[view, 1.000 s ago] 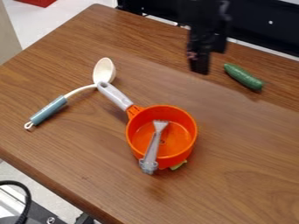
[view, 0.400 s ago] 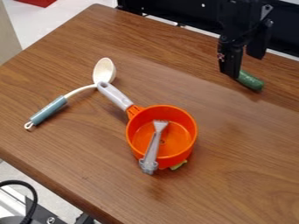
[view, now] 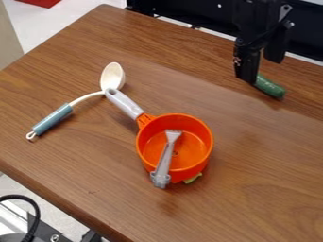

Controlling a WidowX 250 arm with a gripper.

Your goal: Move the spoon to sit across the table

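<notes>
The gripper (view: pixel 262 68) hangs over the upper right of the table, its two black fingers apart with nothing seen between them. One finger covers the upper end of a green cucumber. At the left of the table lies the spoon (view: pixel 52 117), a ladle-like one with a white bowl pointing up and a blue-grey handle toward the lower left. Its bowl is beside the end of the pot's grey handle, which seems to touch or overlap the spoon's neck. The spoon is far to the left of the gripper.
An orange pot (view: pixel 144 153) stands mid-table with a grey fork-like utensil (view: pixel 166 160) leaning in it and over its rim. Something green (view: pixel 193 178) shows under the pot's lower right side. The cucumber (view: pixel 271 88) lies near the back right. The wooden table (view: pixel 82 179) has its front edge at lower left.
From the upper middle, the gripper has moved right to above the cucumber, covering part of it, and has since shifted only slightly left. The spoon and pot have not moved.
</notes>
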